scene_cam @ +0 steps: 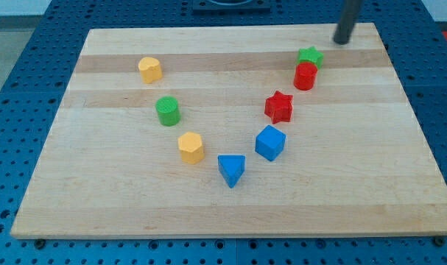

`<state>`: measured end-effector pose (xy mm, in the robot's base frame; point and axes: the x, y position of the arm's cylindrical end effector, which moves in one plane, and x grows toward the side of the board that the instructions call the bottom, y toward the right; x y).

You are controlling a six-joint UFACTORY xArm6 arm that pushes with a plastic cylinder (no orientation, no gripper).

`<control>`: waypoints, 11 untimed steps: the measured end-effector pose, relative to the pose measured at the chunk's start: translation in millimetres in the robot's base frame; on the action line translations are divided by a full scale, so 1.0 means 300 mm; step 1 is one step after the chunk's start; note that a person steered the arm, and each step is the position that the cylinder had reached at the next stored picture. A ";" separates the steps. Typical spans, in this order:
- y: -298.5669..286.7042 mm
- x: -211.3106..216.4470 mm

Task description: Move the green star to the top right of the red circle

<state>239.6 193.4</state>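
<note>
Light wood tabletop (230, 199) on a blue perforated base (32, 44). No jaws on me, only a rod; my tip (342, 41) sits near the view's top right edge, up and right of the green star (310, 57), apart from it. Green star looks to be touching the red circle (305, 76), at its upper right, though the contact is hard to confirm. Red star (279, 107), blue cube (270, 142), blue triangle (231, 170), two yellow blocks (191, 147) (150, 70) and green cylinder (168, 110) form a V.
</note>
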 end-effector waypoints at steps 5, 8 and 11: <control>-0.190 0.132; -0.080 0.135; -0.019 0.169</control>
